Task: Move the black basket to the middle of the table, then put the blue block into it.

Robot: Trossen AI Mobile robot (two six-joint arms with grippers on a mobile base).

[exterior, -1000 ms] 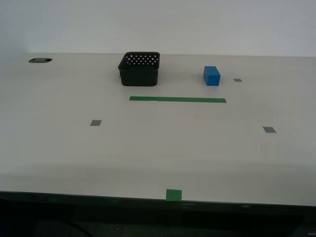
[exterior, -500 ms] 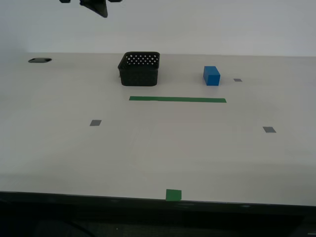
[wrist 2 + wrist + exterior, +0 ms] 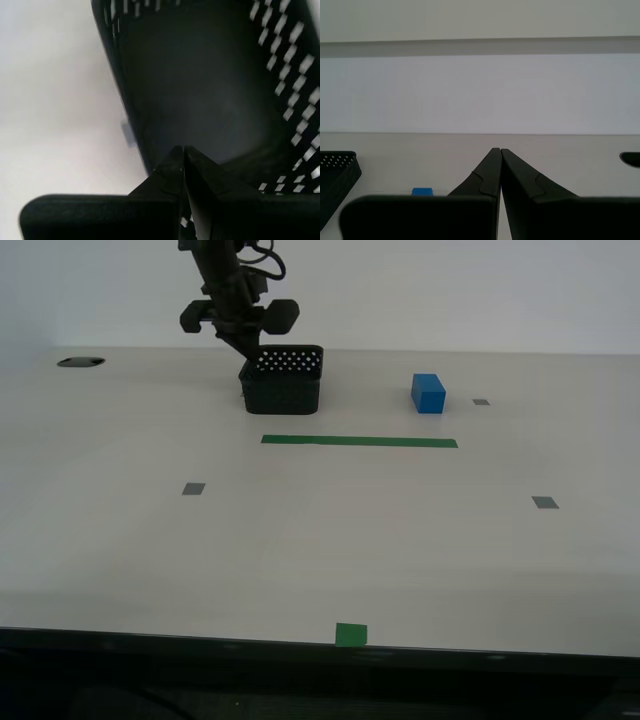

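The black basket (image 3: 283, 382) stands at the back of the table (image 3: 350, 540), left of centre in the exterior view. The blue block (image 3: 429, 394) sits to its right, apart from it. My second gripper (image 3: 243, 355) hangs over the basket's left rim, jaws shut and empty. The second wrist view shows its shut tips (image 3: 182, 150) just above the basket's inside (image 3: 200, 90). My first gripper (image 3: 499, 150) is shut and empty, out of the exterior view. Its wrist view shows the basket (image 3: 335, 175) and the block (image 3: 422, 191) from low and far off.
A green tape strip (image 3: 359, 441) lies in front of the basket and a green tape square (image 3: 351, 634) at the near edge. Small grey marks (image 3: 194, 488) (image 3: 545, 503) (image 3: 481, 401) dot the top. A dark cable hole (image 3: 81, 362) is at the far left.
An arm has come down from the top of the exterior view to the basket's left rim. The basket and the block have not moved.
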